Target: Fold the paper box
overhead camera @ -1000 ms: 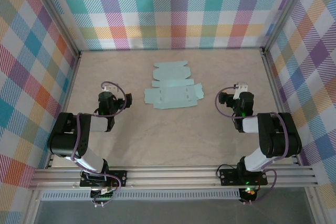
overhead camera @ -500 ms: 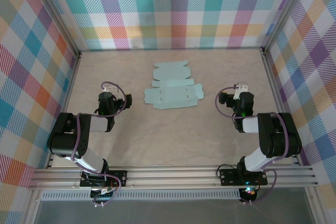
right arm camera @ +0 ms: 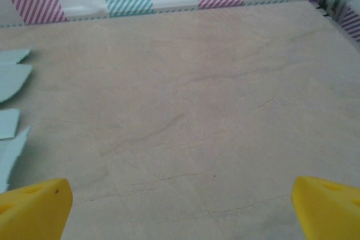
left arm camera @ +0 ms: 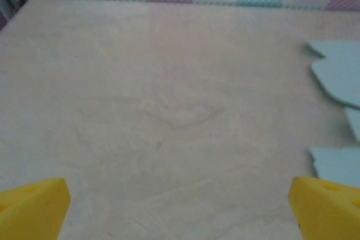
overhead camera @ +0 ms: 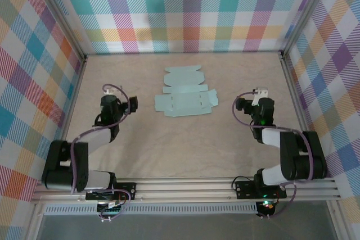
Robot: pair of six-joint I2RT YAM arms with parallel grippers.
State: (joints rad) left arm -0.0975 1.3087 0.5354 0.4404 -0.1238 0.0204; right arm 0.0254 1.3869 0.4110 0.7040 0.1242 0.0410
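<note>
**Flat sheet untouched, both hands spread and empty**

The pale mint-green die-cut card paper box [overhead camera: 184,94] lies unfolded mid-table, between the left hand [left arm camera: 180,212] and the right hand [right arm camera: 180,212]; both are spread wide and hold nothing. On the smooth, pale wood-grain table [overhead camera: 185,144], thin card pushed from one side could slide or buckle off-crease. Plaid walls [overhead camera: 185,9] enclose three sides.

At table [overhead camera: 185,150] centre, the paper box [overhead camera: 185,95].
</note>
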